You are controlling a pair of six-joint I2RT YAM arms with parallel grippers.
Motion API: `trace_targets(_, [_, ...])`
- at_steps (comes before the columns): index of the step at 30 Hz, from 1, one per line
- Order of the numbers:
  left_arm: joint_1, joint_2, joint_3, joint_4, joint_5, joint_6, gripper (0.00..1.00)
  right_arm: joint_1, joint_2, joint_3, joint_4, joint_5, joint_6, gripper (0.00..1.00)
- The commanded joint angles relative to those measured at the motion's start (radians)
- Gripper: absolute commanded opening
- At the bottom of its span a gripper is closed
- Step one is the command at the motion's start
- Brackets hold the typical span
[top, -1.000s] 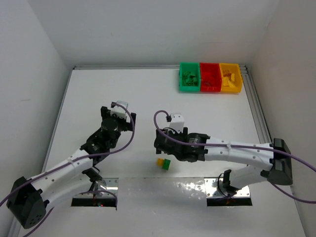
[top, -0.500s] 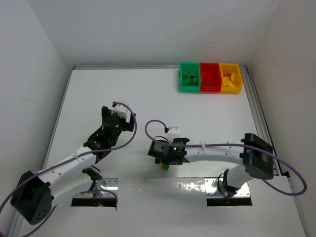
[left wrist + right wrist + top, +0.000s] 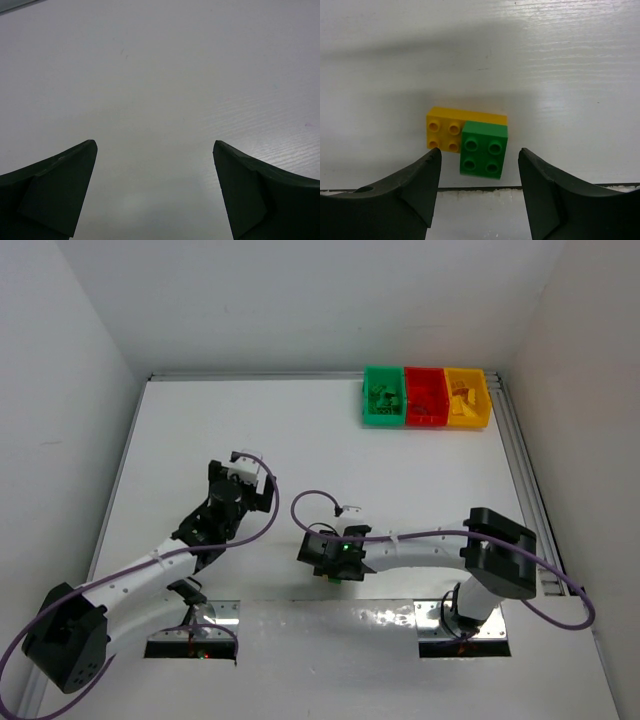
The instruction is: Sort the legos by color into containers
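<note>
A green lego (image 3: 484, 149) sits stacked on one end of a yellow lego (image 3: 442, 132), lying on the white table near its front edge. My right gripper (image 3: 480, 160) is open and empty, with a finger low on each side just short of the pair. In the top view the right gripper (image 3: 333, 566) covers these bricks. My left gripper (image 3: 155, 150) is open and empty over bare table; in the top view it (image 3: 242, 483) is left of centre. The green bin (image 3: 383, 397), red bin (image 3: 425, 397) and yellow-orange bin (image 3: 467, 397) stand joined at the back right, with bricks inside.
A shiny metal strip (image 3: 320, 618) runs along the near edge just in front of the bricks, and its seam shows in the right wrist view (image 3: 480, 189). White walls close in the table on the left, back and right.
My right gripper has swung down and slightly left over the green and yellow bricks, hiding them in the top view. The left gripper has barely moved.
</note>
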State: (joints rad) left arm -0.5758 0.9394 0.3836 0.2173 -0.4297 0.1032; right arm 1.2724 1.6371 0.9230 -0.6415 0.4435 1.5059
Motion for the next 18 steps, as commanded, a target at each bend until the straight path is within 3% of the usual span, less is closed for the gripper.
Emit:
trace_targets(1, [0.013, -0.004, 0.000, 0.048, 0.014, -0.019, 1.00, 0.005, -0.019, 0.002, -0.039, 0.043, 0.040, 0.62])
trace_targets(3, [0.016, -0.004, 0.003, 0.037, 0.019, -0.023, 1.00, 0.007, -0.019, 0.002, -0.044, 0.050, 0.030, 0.59])
trace_targets(7, [0.027, -0.002, 0.003, 0.039, 0.025, -0.025, 1.00, 0.005, -0.014, 0.004, -0.040, 0.069, 0.013, 0.42])
trace_targets(14, [0.040, 0.004, -0.002, 0.050, 0.026, -0.020, 1.00, 0.005, -0.011, -0.022, 0.002, 0.064, -0.003, 0.36])
trace_targets(18, [0.042, 0.007, -0.002, 0.044, 0.057, -0.020, 0.96, 0.004, -0.025, -0.062, 0.019, 0.096, -0.010, 0.19])
